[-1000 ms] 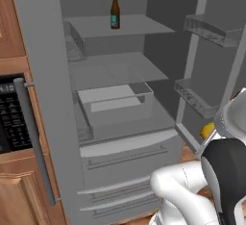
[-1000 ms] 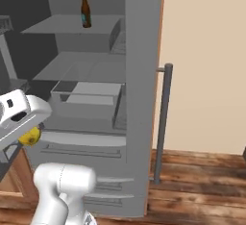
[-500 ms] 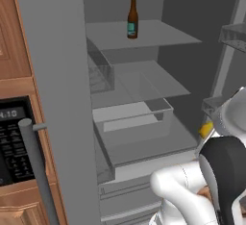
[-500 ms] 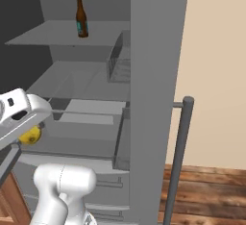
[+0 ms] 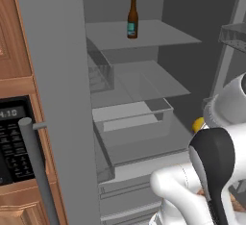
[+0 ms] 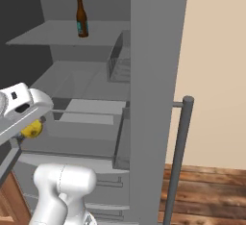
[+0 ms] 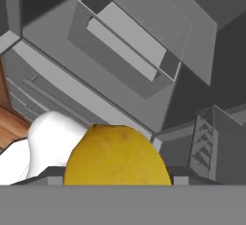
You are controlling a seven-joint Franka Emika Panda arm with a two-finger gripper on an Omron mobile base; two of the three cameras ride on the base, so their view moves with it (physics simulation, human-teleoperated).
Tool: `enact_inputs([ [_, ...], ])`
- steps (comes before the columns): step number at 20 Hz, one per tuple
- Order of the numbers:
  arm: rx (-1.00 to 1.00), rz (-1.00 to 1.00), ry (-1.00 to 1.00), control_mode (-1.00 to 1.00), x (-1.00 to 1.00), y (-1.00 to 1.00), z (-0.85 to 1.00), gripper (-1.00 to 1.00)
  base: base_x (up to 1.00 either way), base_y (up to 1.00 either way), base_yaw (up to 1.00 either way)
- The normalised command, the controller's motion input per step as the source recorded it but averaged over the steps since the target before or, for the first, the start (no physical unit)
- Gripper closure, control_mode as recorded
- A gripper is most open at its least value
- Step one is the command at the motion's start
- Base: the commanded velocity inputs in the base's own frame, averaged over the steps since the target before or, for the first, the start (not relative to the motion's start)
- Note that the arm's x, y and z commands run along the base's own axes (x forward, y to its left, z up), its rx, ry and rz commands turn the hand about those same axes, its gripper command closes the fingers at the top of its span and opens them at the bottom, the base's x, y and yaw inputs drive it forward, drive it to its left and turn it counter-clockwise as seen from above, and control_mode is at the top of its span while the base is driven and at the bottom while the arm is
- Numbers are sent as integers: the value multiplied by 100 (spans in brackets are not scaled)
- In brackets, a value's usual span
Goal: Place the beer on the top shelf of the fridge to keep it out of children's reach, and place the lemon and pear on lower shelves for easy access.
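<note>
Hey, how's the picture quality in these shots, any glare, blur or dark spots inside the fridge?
Left base view: flat, even light, no glare; the beer is sharp, and the fridge back wall goes dark. Right base view: same soft light, edges slightly coarse, the lemon partly hidden by the arm. Hand view: the lemon looms large and soft-edged; shelves behind look tilted.

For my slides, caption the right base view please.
Gripper carries the lemon toward the open fridge; beer stands on the top shelf.
</note>
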Motion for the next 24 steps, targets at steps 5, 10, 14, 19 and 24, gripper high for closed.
enact_inputs([
  [5, 0, 0, 0, -100, 63, 12, -1, 100, 0, 0, 0],
  [10, 0, 0, 0, -100, 66, 3, -13, 100, 0, 0, 0],
  [14, 3, 0, -3, -100, 53, 0, -28, 100, 0, 0, 0],
  [19, 8, 0, -7, -100, 54, 0, -20, 100, 0, 0, 0],
  [24, 15, 0, -1, -100, 64, 0, -7, 100, 0, 0, 0],
])
